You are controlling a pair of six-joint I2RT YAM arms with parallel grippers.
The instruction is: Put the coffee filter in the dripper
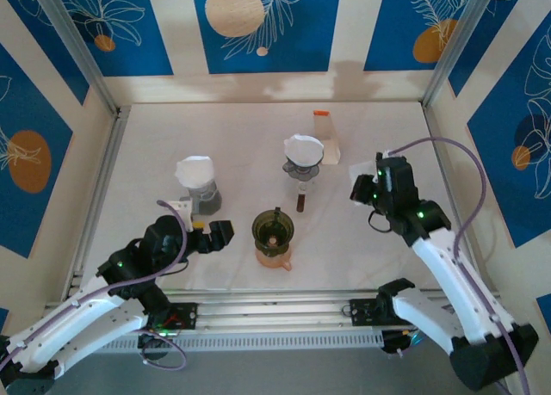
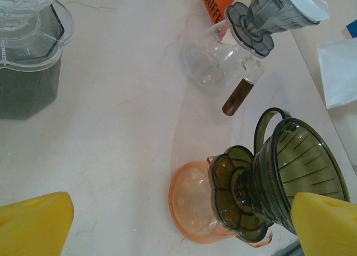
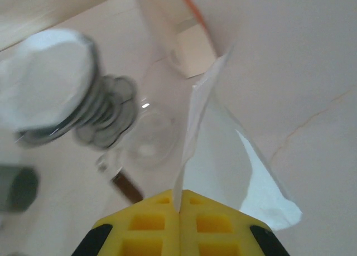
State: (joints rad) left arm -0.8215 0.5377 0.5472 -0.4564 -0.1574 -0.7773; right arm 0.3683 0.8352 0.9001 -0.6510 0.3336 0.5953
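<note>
Clear lane to the dark green ribbed plastic dripper (image 1: 273, 227) from the right
Bare white marbled tabletop (image 1: 344, 240) there; blocked behind by grey dripper (image 1: 301, 166) on clear glass carafe (image 2: 209, 66)

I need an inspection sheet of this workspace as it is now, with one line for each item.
Surface: pale marbled table, no spill seen.
Job's things: coffee filter pinched in the right gripper; green dripper empty, standing on orange server.
Clutter: grey dripper with a filter, on glass carafe; clear dripper with a filter, on dark server; orange-labelled packet.
Grippers: left gripper open, beside the green dripper; right shut on the filter.
Cables: purple cables looping along both arms.
Surroundings: blue leaf-print panels, metal frame.
</note>
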